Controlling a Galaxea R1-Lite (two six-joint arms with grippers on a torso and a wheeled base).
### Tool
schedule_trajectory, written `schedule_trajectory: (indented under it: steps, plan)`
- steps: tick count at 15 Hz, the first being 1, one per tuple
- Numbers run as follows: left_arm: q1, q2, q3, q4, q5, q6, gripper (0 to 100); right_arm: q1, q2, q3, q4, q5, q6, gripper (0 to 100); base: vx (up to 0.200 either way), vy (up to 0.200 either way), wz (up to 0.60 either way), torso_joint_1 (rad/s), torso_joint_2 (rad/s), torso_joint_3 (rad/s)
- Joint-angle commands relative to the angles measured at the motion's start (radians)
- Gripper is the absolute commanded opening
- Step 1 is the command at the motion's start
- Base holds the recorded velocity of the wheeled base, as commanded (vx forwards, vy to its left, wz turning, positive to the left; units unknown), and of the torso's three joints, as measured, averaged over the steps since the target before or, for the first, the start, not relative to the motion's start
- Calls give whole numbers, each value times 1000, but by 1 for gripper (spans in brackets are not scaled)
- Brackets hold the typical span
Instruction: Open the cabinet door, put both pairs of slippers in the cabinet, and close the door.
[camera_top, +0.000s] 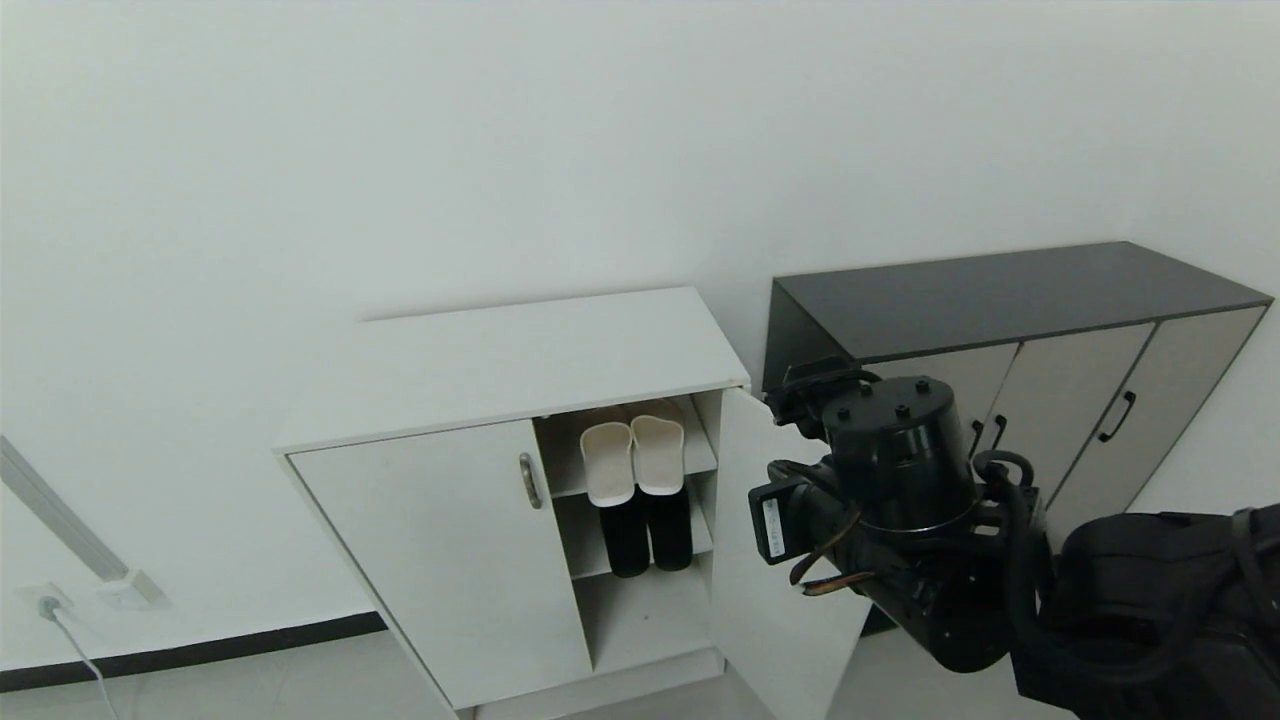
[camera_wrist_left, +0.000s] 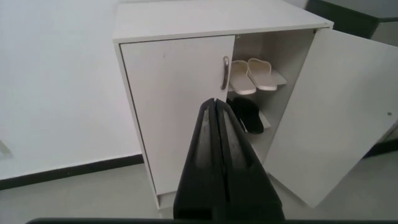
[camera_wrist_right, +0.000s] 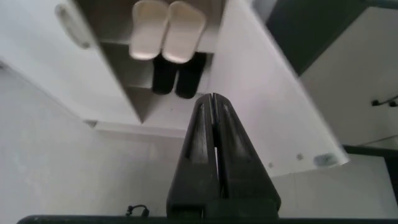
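White two-door cabinet stands against a plain white wall. Its right door is swung wide open. The left door is shut, w/ a curved metal handle at its inner edge.

Both pairs are already inside, in the right-hand compartment. The pair of cream-white slippers lies side by side on the top shelf, near ends overhanging the shelf edge. The pair of black slippers is on the shelf directly below, also side by side and sticking out a bit.

Left gripper: black fingers pressed together, nothing between them. It is held well off the cabinet and faces the left door, approx. under the handle.

Right gripper: fingers likewise together, nothing held. It points toward the lower part of the open compartment, beside the inner face of the right door and apart from the slippers. In the head view the right arm's wrist sits in front of the open door's outer edge, between the white cabinet and the neighbouring one. Whether the arm touches the door can't be told.

Misc.: grey cabinet w/ dark top just right of the white one, its doors shut. Wall socket w/ a cable plugged in, low on the left. Black skirting strip along the wall base.
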Motion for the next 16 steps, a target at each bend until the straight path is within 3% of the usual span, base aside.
schedule_trajectory:
  steps: [1, 5, 11, 16]
  plan:
    - [-1, 1, 0, 0, 0, 0, 0, -12, 4, 0, -7, -1, 0, 0, -200, 0, 0, -17, -2, 2]
    - [0, 1, 0, 0, 0, 0, 0, -83, 36, -26, -24, 10, -2, 0, -50, 0, 0, -4, 1, 1]
    - [0, 1, 0, 0, 0, 1, 0, -348, 169, -275, 54, 203, -8, 0, 0, 0, 0, 0, 0, 0]
    - [0, 1, 0, 0, 0, 1, 0, -459, 277, -334, 68, 283, 7, 0, 0, 0, 0, 0, 0, 0]
